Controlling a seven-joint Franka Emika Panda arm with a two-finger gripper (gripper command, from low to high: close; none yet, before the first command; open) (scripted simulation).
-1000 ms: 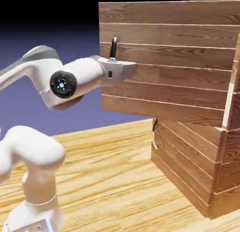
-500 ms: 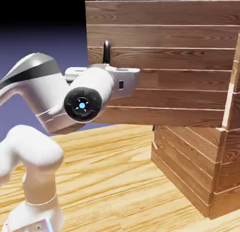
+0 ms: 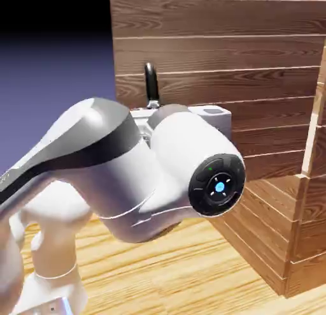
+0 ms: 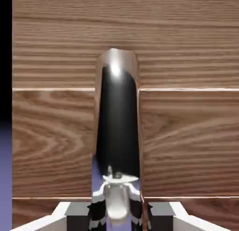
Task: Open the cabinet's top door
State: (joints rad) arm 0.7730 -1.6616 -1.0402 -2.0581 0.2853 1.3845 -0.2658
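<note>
The top door (image 3: 216, 71), a large panel of reddish-brown horizontal wood planks, stood swung well out from the tall boxy plank cabinet (image 3: 305, 231), its free edge toward the exterior view's left and its hinge side at the cabinet's upper right. Judged largely open; the opening behind it was not visible from this angle.

The dark curved bar handle (image 3: 151, 84) sat near the door's free edge, upright, its top showing above the arm. In the hand view the handle (image 4: 116, 113) ran straight up the middle of the frame, glossy and dark against the planks, its lower end dropping between the two grey finger tips.

The pincer (image 4: 116, 209) was closed narrowly around the lower part of that bar. The grip looked centred, which is presumably why the hand faced the panel squarely: pulling at the edge far from the hinge gives the most leverage.

The lower, shorter plank door (image 3: 255, 224) appeared shut.

The white arm (image 3: 127, 173) was folded back toward the light wooden bench (image 3: 159, 269), with its elbow crowding the foreground, consistent with drawing the door outward.
</note>
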